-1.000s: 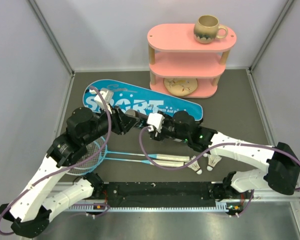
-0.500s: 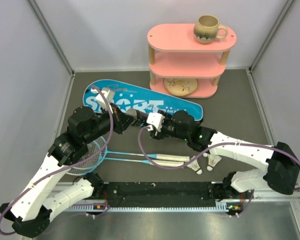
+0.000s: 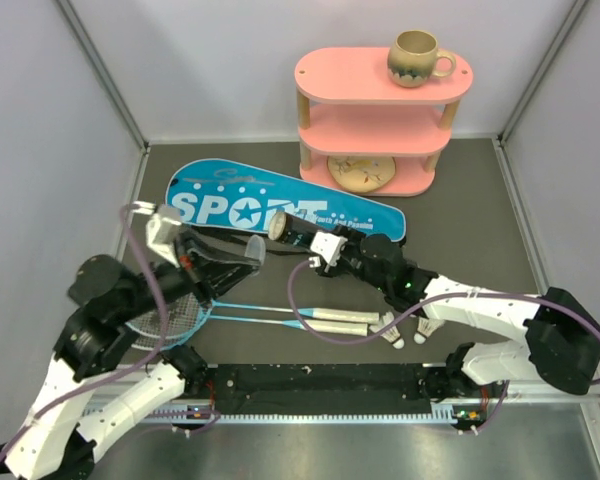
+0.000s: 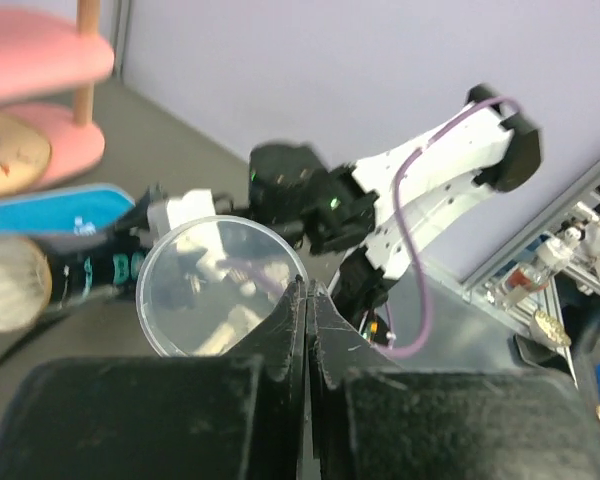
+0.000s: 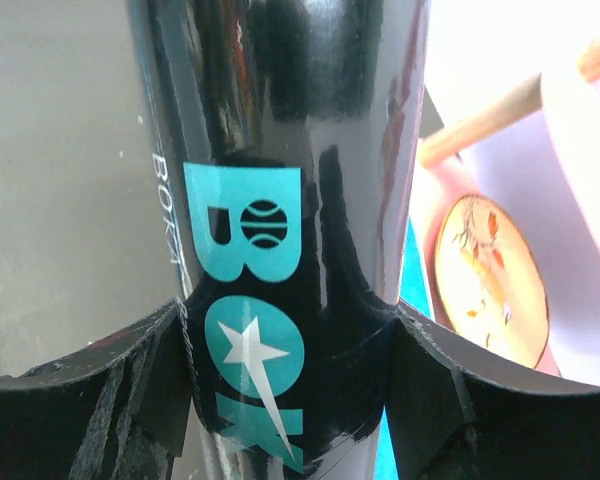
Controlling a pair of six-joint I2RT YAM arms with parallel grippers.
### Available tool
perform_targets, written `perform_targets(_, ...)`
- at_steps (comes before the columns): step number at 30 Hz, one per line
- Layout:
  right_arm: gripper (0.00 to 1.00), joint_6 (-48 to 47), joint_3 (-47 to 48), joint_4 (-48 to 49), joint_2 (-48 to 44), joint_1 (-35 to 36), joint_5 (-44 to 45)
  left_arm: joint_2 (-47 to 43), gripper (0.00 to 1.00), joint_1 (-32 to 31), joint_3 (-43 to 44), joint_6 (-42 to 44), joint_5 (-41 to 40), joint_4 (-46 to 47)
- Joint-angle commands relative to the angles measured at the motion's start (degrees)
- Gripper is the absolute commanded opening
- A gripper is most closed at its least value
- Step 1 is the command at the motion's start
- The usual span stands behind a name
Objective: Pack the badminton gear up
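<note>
My right gripper (image 3: 318, 243) is shut on the long black tube (image 3: 298, 232), held above the blue "SPORT" cover (image 3: 230, 200). In the right wrist view the tube (image 5: 280, 200) with teal lettering fills the gap between my fingers (image 5: 145, 370). The tube's pale round end (image 3: 278, 225) faces left. My left gripper (image 3: 242, 256) is shut on the rim of a clear round lid (image 4: 215, 285), held apart from the tube end (image 4: 10, 283). Two light-blue rackets (image 3: 180, 310) lie at the near left, with white handles (image 3: 340, 320). Two shuttlecocks (image 3: 390, 337) (image 3: 428, 326) lie at the near right.
The pink three-tier shelf (image 3: 380, 115) stands at the back right, with a beige mug (image 3: 418, 56) on top and a patterned disc (image 3: 361, 171) on its bottom tier. Grey walls close in left, right and back.
My left gripper has drawn back to the left and nearer, away from the tube's end, with the clear lid in it. The right gripper has shifted the tube slightly right.
</note>
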Motion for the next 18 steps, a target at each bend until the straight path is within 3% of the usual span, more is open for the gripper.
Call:
perform_targets(1, 0.14, 3.3, -3.1, 7.0, -4.2, -0.2, 2.5, -1.3, 0.00, -0.1, 6.3, 3.1, -8.2, -5.4)
perform_targets(5, 0.14, 8.3, -4.5, 11.4, -8.2, -0.3, 6.1, 0.5, 0.00, -0.1, 5.1, 5.7, -23.6, -10.0)
perform_targets(8, 0.15, 10.1, -8.2, 17.6, -12.9, -0.8, 4.9, 3.8, 0.00, 0.0, -0.9, 4.2, -30.1, -7.3)
perform_targets(13, 0.15, 10.9, -6.3, 19.3, -16.7, -2.4, 0.9, 14.8, 0.00, -0.1, -8.4, 3.5, -33.5, 0.3)
perform_targets(18, 0.15, 15.5, -1.3, 13.8, -20.0, -2.5, 0.4, 27.6, 0.00, 0.0, -11.2, 1.3, -34.8, 7.2)
